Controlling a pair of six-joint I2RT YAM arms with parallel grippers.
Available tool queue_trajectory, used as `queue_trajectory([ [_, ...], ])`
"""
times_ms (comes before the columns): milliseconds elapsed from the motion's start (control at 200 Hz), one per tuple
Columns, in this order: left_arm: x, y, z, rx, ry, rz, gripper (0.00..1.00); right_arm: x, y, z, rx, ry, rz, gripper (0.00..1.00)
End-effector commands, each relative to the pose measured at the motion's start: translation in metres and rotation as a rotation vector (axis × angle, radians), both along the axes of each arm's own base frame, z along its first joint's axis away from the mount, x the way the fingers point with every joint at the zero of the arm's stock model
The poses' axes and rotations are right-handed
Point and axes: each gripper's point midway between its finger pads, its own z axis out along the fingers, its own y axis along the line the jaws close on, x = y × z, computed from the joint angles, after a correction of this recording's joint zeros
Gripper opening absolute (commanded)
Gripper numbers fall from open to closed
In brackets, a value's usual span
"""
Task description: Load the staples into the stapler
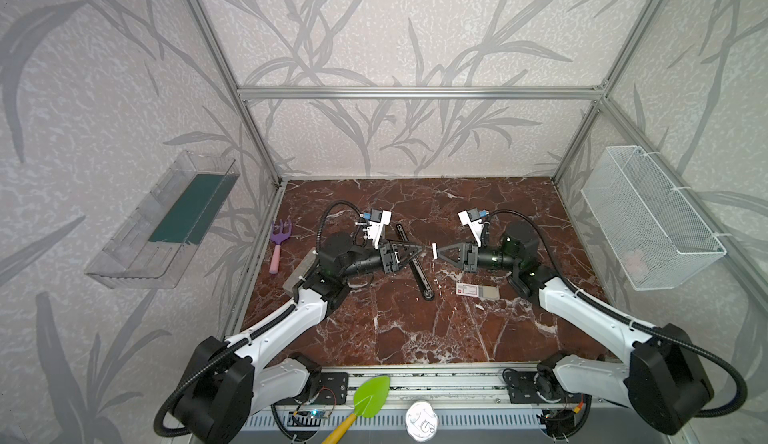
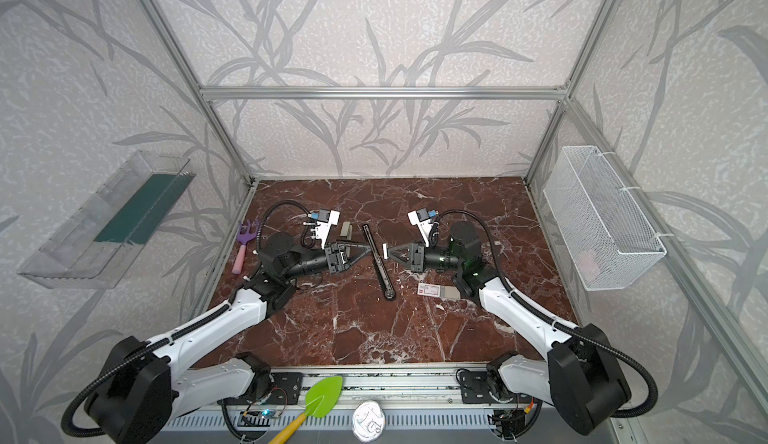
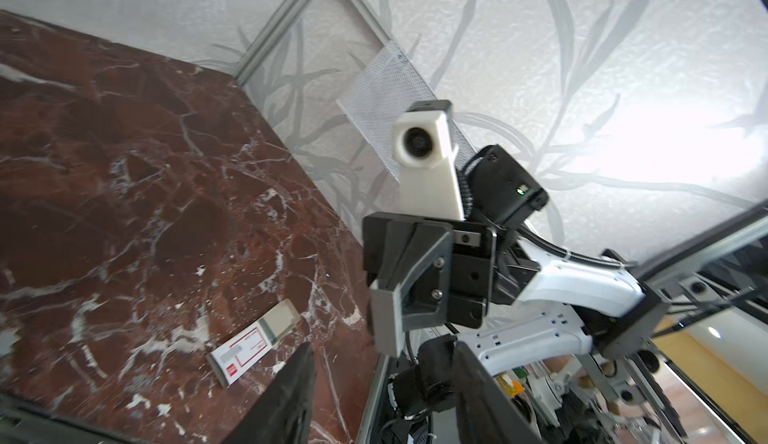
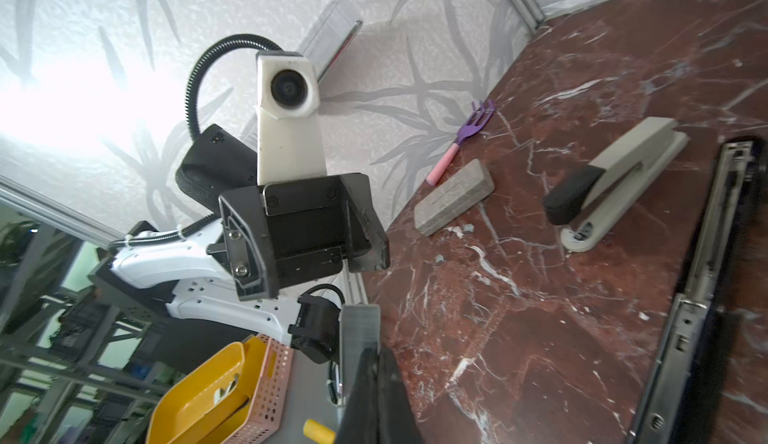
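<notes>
**Marble table: staples pinched beside the opened stapler**

Red-brown marble table, inside a metal-framed cell with leaf-pattern walls.

- Stapler: all black, opened out flat at centre frame in both top views. It runs diagonally, rounded end toward the lower edge. Its silver rail faces up.
- Left gripper: reaches in from the left of the frame, tips over the stapler's middle. Jaws are spread with nothing between them. Cannot tell whether it touches the stapler.
- Right gripper: faces it from the right. Jaws are pressed onto the staples, a short grey-silver block standing on end just right of the stapler and apart from it.
- Staple box: white with a red mark, slid partly open. It lies flat on the table, lower right of the stapler and below the right gripper.
- Left side of the table: beige-and-black stapler, grey block, and purple rake with a pink handle by the left edge.
</notes>
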Motion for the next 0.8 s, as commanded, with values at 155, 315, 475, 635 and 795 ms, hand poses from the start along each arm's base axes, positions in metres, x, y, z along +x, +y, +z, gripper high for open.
queue_trajectory([
  [155,-0.023,-0.006,0.028,-0.120,-0.048,-0.158,0.54,-0.026,0.011,0.039,0.146,-0.080,0.175,0.00],
  [315,-0.021,-0.007,0.027,-0.122,-0.044,-0.153,0.55,-0.031,0.016,0.041,0.158,-0.079,0.218,0.00],
  [475,-0.024,-0.009,0.033,-0.129,-0.045,-0.174,0.53,-0.031,0.019,0.037,0.166,-0.060,0.236,0.00],
  [635,-0.024,-0.012,0.028,-0.117,-0.024,-0.186,0.51,-0.031,0.023,0.035,0.166,-0.054,0.246,0.00],
  [795,-0.023,-0.012,0.027,-0.111,-0.017,-0.184,0.46,-0.029,0.025,0.030,0.148,-0.044,0.243,0.00],
])
